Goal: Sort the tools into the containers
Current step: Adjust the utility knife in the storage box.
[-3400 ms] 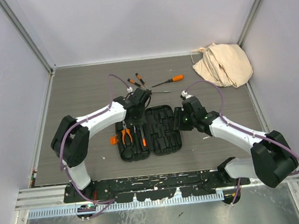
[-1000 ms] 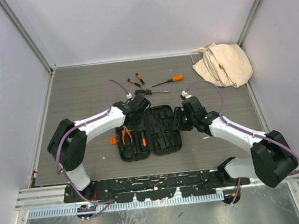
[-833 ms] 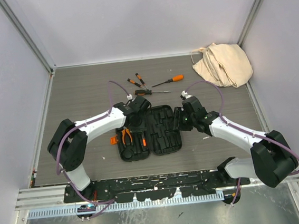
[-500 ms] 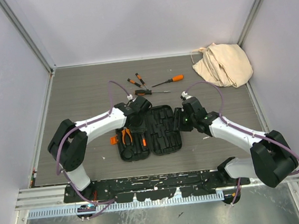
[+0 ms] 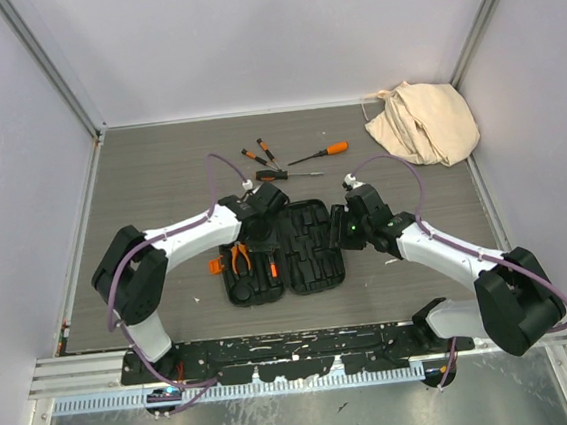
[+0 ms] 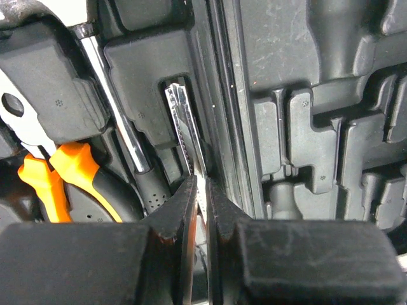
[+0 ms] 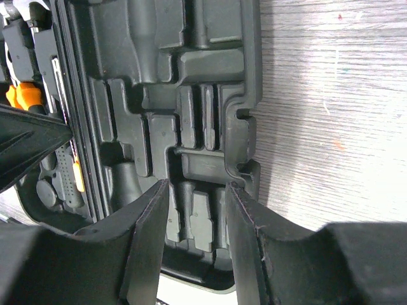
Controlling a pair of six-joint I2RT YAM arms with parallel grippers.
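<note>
The black tool case lies open on the table, both halves showing moulded slots. My left gripper is low over the left half by the hinge, shut on a thin silver metal tool lying in a narrow slot; its jaws pinch the blade. Orange-handled pliers and a chrome-shafted screwdriver sit in slots beside it. My right gripper stands open over the right half, near its right rim, nothing between its fingers.
Loose tools lie on the table behind the case: an orange-handled screwdriver and three small black-and-orange ones. A beige cloth bag sits at the back right corner. An orange latch sticks out at the case's left edge.
My left gripper has come nearer and lower, from the case's far edge down into its left half, and barely moved in the last second. The right arm has stayed still.
</note>
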